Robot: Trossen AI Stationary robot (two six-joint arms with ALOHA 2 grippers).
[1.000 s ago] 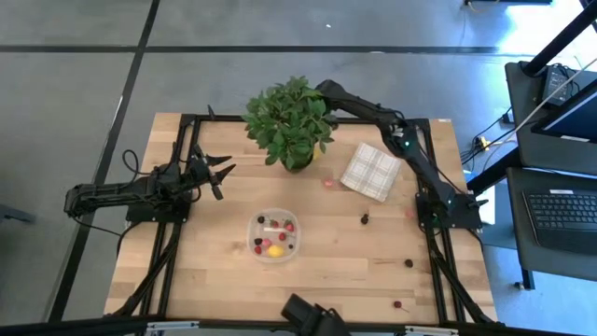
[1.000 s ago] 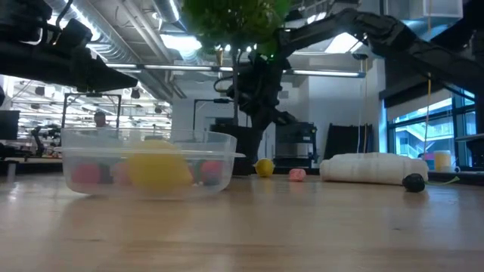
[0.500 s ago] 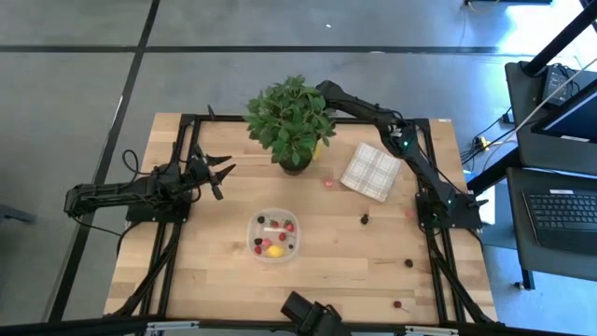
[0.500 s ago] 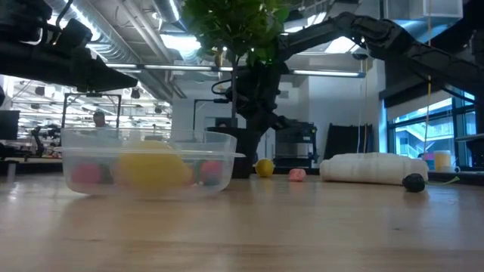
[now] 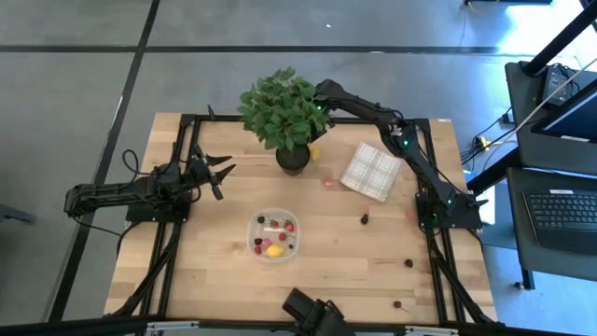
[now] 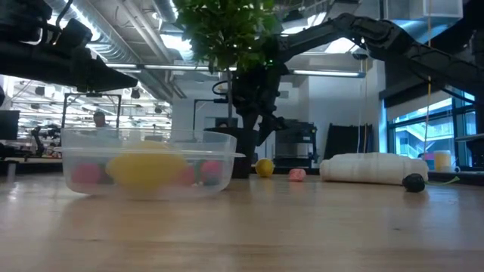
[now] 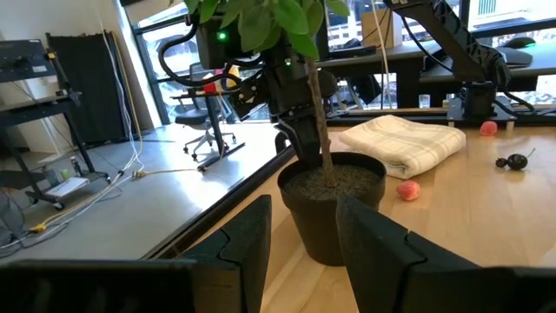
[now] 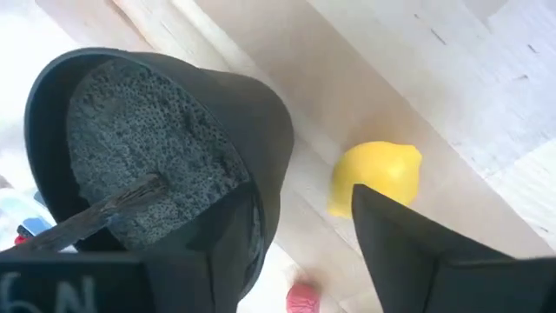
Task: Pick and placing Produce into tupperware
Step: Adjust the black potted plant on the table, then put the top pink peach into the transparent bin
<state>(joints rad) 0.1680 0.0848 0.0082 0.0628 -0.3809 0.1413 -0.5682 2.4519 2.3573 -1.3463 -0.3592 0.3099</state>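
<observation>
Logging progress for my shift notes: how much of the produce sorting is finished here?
Several pieces already lie in the tupperware, a yellow one and red ones among them. The right gripper, fingers apart, is at the potted plant, above a loose lemon. Still out: a pink piece and dark berries on the table. The left gripper waits aside.

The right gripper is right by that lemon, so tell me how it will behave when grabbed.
The lemon is rounded with a smooth skin, so it will probably roll or squirt aside if the right gripper pinches off-centre. It looks light for its size. The plant pot stands close beside it, so a nudge may send it against the pot.
</observation>
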